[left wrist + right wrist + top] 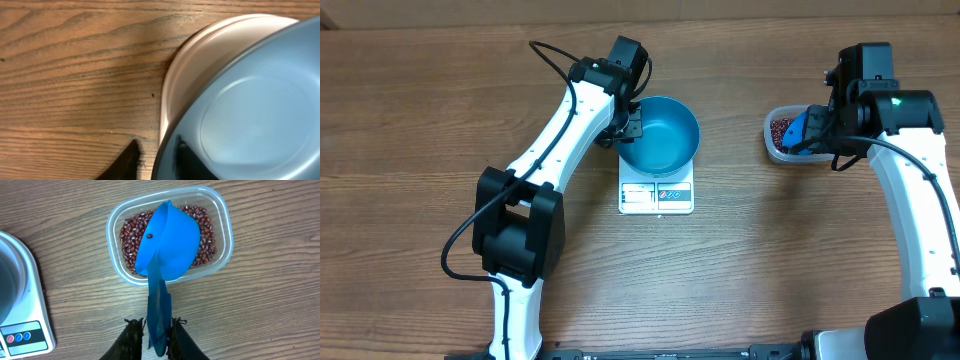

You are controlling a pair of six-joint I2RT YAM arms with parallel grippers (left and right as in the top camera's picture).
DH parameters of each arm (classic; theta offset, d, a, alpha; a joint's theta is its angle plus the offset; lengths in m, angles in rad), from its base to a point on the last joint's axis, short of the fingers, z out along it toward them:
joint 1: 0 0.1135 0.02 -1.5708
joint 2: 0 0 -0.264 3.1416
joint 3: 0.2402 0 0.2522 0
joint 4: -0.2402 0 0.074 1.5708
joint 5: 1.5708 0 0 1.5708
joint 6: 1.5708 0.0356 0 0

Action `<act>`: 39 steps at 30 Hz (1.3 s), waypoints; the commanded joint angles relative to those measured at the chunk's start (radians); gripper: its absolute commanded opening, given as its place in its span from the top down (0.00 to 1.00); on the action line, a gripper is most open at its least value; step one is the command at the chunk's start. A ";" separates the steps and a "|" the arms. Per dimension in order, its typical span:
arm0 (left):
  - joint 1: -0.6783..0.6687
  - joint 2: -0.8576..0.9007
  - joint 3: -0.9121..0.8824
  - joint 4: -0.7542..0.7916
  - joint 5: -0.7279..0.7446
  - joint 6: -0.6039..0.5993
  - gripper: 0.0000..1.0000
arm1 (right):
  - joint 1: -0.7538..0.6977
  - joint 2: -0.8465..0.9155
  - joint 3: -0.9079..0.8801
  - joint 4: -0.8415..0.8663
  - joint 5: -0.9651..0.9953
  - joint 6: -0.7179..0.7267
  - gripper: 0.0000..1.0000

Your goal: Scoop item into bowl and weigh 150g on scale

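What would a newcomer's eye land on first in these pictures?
The deep, round, bright blue bowl sitting on the small white square scale in the centre of the overhead view stands out first, with the left gripper at its rim. To the right, the right gripper holds a small blue plastic scoop by its handle in a clear plastic tub of dark red-brown beans.

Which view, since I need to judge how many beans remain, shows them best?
The right wrist view: the beans lie close up in the clear tub, individual grains visible, though the blue scoop covers the middle. Overhead shows only a small reddish patch. The left wrist view shows none.
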State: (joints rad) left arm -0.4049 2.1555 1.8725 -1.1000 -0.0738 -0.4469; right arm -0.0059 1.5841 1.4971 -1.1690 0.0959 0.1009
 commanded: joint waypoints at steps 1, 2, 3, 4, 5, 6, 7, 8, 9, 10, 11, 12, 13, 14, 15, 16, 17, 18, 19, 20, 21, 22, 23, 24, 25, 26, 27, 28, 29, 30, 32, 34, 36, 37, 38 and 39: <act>0.009 -0.028 0.013 0.004 -0.037 -0.002 0.54 | -0.002 -0.003 0.000 0.009 0.004 0.003 0.82; 0.012 -0.032 0.037 0.001 -0.042 0.007 0.48 | -0.002 -0.003 0.000 0.009 0.004 0.003 0.82; 0.014 -0.035 0.052 -0.002 -0.041 0.018 0.48 | -0.002 -0.003 0.000 0.009 0.004 0.003 0.82; 0.014 -0.046 0.083 -0.008 -0.042 0.041 0.47 | -0.002 -0.003 0.000 0.008 0.004 0.003 0.82; 0.014 -0.059 0.112 -0.019 -0.042 0.060 0.47 | -0.002 -0.003 0.000 0.008 0.004 0.003 0.82; 0.014 -0.072 0.137 -0.032 -0.042 0.079 0.47 | -0.002 -0.003 0.000 0.008 0.004 0.003 0.82; 0.014 -0.089 0.160 -0.047 -0.041 0.101 0.47 | -0.002 -0.003 0.000 0.007 0.004 0.003 0.82; 0.014 -0.108 0.181 -0.066 -0.041 0.134 0.47 | -0.002 -0.003 0.000 0.005 0.004 0.003 0.82; 0.013 -0.139 0.201 -0.094 -0.035 0.187 0.47 | -0.002 -0.003 0.000 0.005 0.004 0.003 0.82; 0.012 -0.185 0.206 -0.125 -0.007 0.275 0.48 | -0.002 -0.003 0.000 0.004 0.004 0.003 0.82; 0.010 -0.215 0.206 -0.145 0.030 0.330 0.51 | -0.002 -0.003 0.000 0.005 0.004 0.003 0.82; 0.010 -0.232 0.206 -0.158 0.060 0.360 0.53 | -0.002 -0.003 0.000 0.005 0.004 0.003 0.82; 0.006 -0.254 0.204 -0.174 0.099 0.401 0.54 | -0.002 -0.003 0.000 0.005 0.004 0.003 0.82; 0.003 -0.270 0.204 -0.195 0.142 0.453 0.55 | -0.002 -0.003 0.000 0.005 0.004 0.003 0.82; -0.005 -0.280 0.204 -0.216 0.173 0.499 0.57 | -0.002 -0.003 0.000 0.005 0.004 0.003 0.82; -0.019 -0.286 0.204 -0.250 0.203 0.558 0.59 | -0.002 -0.003 0.000 0.005 0.004 0.003 0.82; -0.037 -0.286 0.204 -0.286 0.214 0.592 0.59 | -0.002 -0.003 0.000 0.005 0.004 0.003 0.82; -0.052 -0.286 0.200 -0.309 0.214 0.610 0.59 | -0.002 -0.003 0.000 0.005 0.004 0.003 0.82; -0.079 -0.286 0.177 -0.327 0.213 0.632 0.59 | -0.002 -0.003 0.000 0.005 0.004 0.003 0.82; -0.099 -0.286 0.157 -0.333 0.214 0.643 0.60 | -0.002 -0.003 0.000 0.005 0.004 0.003 0.82; -0.129 -0.286 0.127 -0.333 0.213 0.662 0.61 | -0.002 -0.003 0.000 0.006 0.004 0.003 0.82; -0.160 -0.286 0.085 -0.321 0.213 0.682 0.66 | -0.002 -0.003 0.000 0.006 0.004 0.003 0.82; -0.190 -0.286 0.050 -0.309 0.212 0.692 0.68 | -0.002 -0.003 0.000 0.006 0.004 0.003 0.82; -0.225 -0.286 0.001 -0.285 0.204 0.694 0.70 | -0.002 -0.003 0.000 0.005 0.004 0.003 0.82; -0.269 -0.286 -0.069 -0.247 0.189 0.694 0.76 | -0.002 -0.003 0.000 0.005 0.004 0.003 0.82; -0.291 -0.286 -0.107 -0.223 0.174 0.694 0.82 | -0.002 -0.003 0.000 0.006 0.004 0.003 0.82; -0.312 -0.285 -0.148 -0.195 0.159 0.692 0.93 | -0.002 -0.003 0.000 0.006 0.004 0.003 0.82; -0.332 -0.285 -0.186 -0.165 0.136 0.679 0.96 | -0.002 -0.003 0.000 0.006 0.004 0.003 0.82; -0.352 -0.285 -0.227 -0.128 0.097 0.655 0.96 | -0.002 -0.003 0.000 0.008 0.004 0.003 0.82; -0.377 -0.285 -0.275 -0.083 0.043 0.624 0.95 | -0.002 -0.003 0.000 0.009 0.004 0.003 0.81; -0.403 -0.285 -0.322 -0.037 -0.011 0.618 0.96 | -0.002 -0.003 0.000 0.009 0.004 0.003 0.81; -0.426 -0.285 -0.380 0.042 -0.061 0.619 0.96 | -0.002 -0.003 0.000 0.009 0.004 0.003 0.81; -0.430 -0.281 -0.429 0.115 -0.097 0.619 0.96 | -0.002 -0.003 0.000 0.010 0.004 0.003 0.81; -0.429 -0.279 -0.451 0.143 -0.105 0.619 0.96 | -0.002 -0.003 0.000 0.011 0.004 0.003 0.81; -0.425 -0.278 -0.475 0.171 -0.118 0.619 0.96 | -0.002 -0.003 0.000 0.011 0.004 0.003 0.81; -0.418 -0.278 -0.502 0.207 -0.134 0.618 0.96 | -0.002 -0.003 0.000 0.012 0.004 0.003 0.81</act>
State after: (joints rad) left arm -0.8360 1.8683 1.4384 -0.9520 -0.1123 0.1864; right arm -0.0059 1.5841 1.4971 -1.1629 0.0959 0.1013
